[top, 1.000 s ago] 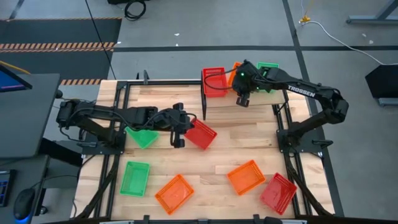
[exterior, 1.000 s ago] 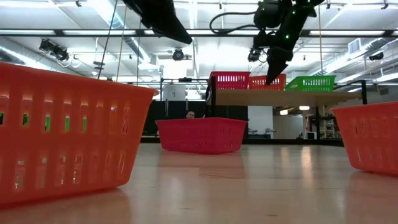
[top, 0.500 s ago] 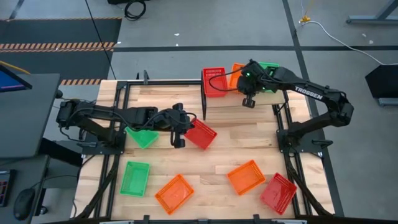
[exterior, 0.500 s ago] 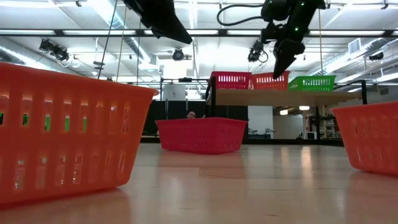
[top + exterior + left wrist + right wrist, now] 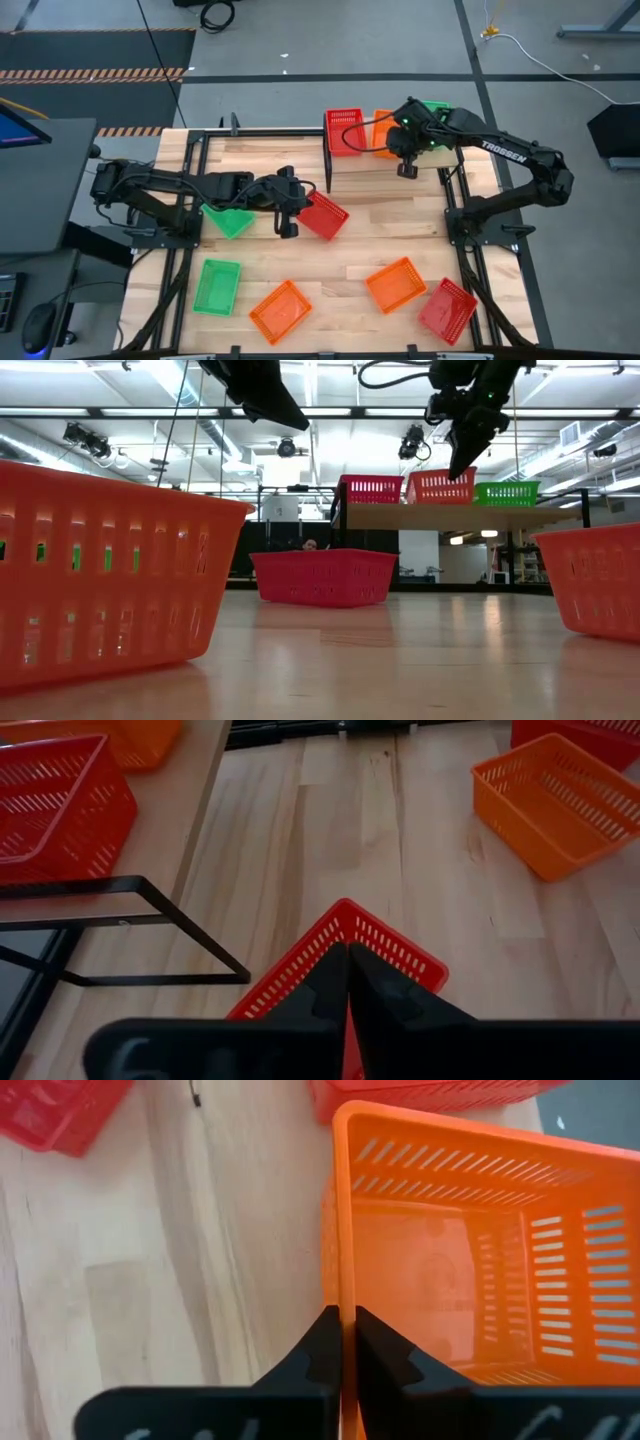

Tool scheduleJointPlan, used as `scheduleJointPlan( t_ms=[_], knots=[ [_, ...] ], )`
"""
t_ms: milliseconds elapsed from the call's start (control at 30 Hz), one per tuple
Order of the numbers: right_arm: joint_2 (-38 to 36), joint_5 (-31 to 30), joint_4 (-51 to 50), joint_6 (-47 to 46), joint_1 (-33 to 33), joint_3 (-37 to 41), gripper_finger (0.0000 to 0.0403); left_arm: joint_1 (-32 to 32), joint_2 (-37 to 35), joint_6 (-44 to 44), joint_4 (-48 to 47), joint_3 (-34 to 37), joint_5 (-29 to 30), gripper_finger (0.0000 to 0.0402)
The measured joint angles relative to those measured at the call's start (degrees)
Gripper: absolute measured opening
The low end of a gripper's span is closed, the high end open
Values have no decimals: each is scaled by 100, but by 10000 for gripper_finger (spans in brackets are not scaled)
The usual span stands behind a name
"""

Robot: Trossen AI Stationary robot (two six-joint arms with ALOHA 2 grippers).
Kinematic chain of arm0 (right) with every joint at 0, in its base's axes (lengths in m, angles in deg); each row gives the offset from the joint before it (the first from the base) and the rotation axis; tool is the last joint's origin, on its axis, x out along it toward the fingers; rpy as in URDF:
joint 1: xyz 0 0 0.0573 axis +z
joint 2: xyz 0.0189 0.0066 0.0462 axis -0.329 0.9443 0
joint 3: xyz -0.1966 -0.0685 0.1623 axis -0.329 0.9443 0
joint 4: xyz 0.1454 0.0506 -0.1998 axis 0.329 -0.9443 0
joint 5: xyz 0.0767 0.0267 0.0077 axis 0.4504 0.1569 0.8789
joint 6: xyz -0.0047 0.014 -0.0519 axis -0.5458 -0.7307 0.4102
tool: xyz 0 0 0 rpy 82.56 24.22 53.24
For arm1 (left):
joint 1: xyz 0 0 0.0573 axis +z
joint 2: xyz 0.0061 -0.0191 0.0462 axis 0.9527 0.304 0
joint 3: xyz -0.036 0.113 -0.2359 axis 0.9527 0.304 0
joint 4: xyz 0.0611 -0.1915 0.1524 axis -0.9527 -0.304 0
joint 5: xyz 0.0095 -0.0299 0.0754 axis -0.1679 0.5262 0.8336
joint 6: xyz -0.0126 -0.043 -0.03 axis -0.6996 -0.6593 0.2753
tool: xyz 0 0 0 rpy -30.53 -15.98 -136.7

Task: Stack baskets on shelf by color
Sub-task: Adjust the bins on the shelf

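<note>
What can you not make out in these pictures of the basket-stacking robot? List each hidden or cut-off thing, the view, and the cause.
- High view: part of the green basket on the shelf, covered by the right arm.
- Left wrist view: most of the red basket, hidden behind the left pincer.
- Low view: floor baskets behind the near orange basket.

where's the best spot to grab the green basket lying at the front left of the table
Take the green basket by one of its long side walls, coming straight down from above with one pincer finger inside and one outside the rim. It sits flat with its open side up, apart from the orange basket beside it, so its thin upright wall is free to pinch.
</note>
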Motion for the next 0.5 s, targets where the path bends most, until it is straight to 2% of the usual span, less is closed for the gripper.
scheduleJointPlan(
  t_ms=[200, 500],
  knots=[
    [9, 5, -42, 224, 0, 0, 16, 0, 0, -15, 4, 0, 0, 24],
    [9, 5, -232, 407, 0, 0, 30, 0, 0, -26, 2, 0, -2, 16]
  ],
)
